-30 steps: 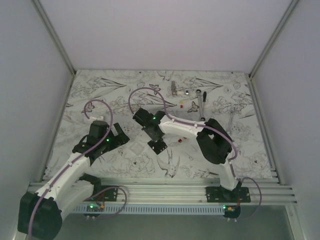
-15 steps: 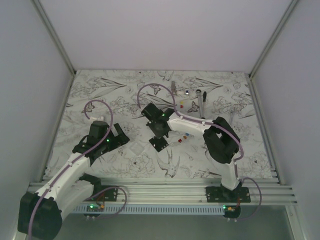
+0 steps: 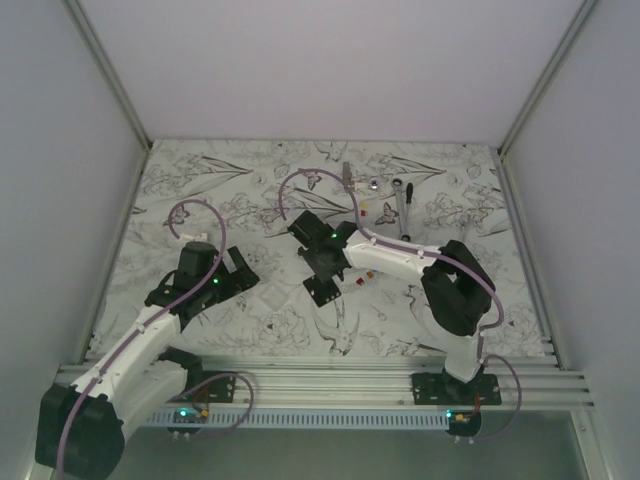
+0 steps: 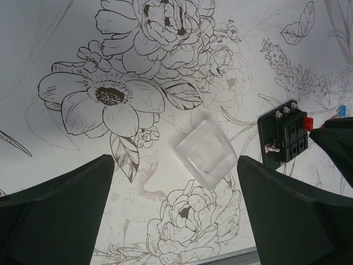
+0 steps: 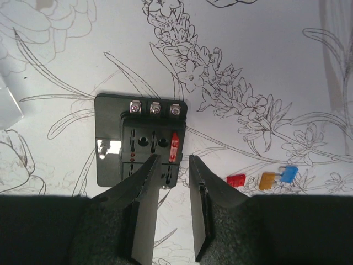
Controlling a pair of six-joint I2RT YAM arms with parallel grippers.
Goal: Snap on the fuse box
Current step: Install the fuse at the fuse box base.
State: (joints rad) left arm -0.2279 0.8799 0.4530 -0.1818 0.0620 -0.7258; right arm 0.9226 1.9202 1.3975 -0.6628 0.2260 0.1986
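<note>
The fuse box (image 3: 322, 291) is a black square block lying flat on the flower-printed mat, with one red fuse seated in its slots (image 5: 175, 146). It also shows at the right edge of the left wrist view (image 4: 284, 135). My right gripper (image 5: 172, 160) hovers just above the box's near edge, its jaws a narrow gap apart and holding nothing. A clear plastic cover (image 4: 207, 153) lies on the mat left of the box. My left gripper (image 4: 174, 215) is wide open and empty, just short of the cover.
Loose red (image 5: 236, 180), yellow (image 5: 267, 180) and blue (image 5: 289, 174) fuses lie right of the box. A silver ratchet wrench (image 3: 400, 205), small metal parts (image 3: 347, 178) and more fuses (image 3: 364, 210) lie at the back. White walls enclose the table.
My right arm has swung to the right, its gripper and the fuse box shifting a little that way together. The left arm and the cover have not moved.
</note>
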